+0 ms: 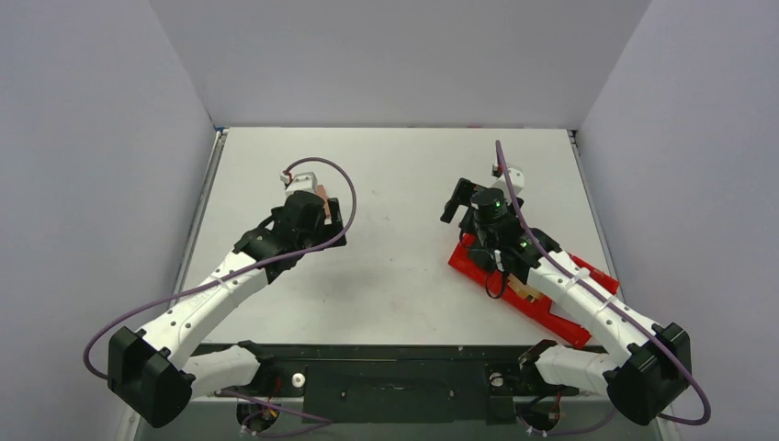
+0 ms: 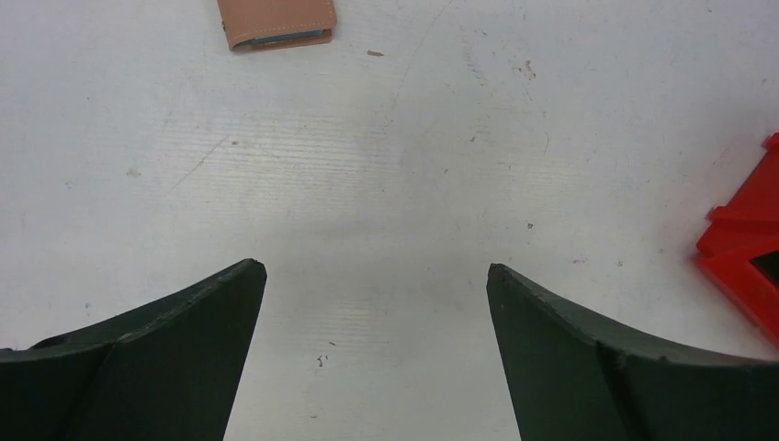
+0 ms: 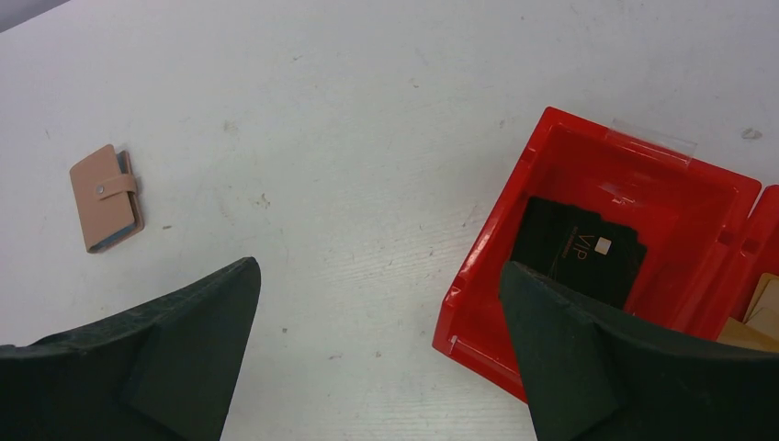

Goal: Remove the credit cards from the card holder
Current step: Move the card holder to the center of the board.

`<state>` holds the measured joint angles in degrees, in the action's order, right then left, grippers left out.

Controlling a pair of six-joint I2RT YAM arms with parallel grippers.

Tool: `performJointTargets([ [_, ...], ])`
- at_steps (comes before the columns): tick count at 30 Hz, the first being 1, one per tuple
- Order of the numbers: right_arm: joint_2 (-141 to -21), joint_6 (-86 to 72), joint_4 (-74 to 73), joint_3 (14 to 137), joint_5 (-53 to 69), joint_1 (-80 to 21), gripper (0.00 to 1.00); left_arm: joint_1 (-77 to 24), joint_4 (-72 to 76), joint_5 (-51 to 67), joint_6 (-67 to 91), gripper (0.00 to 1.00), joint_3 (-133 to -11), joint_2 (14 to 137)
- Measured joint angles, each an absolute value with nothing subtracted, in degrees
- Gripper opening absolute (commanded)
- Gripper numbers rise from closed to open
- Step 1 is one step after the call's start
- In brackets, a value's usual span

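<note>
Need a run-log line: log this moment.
left claw: open, empty | right claw: open, empty | card holder: closed, untouched | black VIP card: in red tray

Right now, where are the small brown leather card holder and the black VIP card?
small brown leather card holder [image 3: 103,197]: right wrist view, middle of its closed cover.
black VIP card [image 3: 574,248]: right wrist view, middle of its face.
</note>
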<state>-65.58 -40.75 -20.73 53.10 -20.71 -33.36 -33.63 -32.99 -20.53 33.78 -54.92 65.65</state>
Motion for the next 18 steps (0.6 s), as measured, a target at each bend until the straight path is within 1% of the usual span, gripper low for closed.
performJointTargets([
  [12, -65.6, -39.7, -21.6, 53.2, -20.5, -33.4, 0.99, -33.0, -34.0, -20.4, 33.9, 0.91, -56.6, 68.0],
  [18, -65.8, -39.3, -22.6, 54.3, -20.0, -33.4, 0.99, -28.7, -33.9, -20.3, 34.5, 0.9, -60.6, 74.0],
])
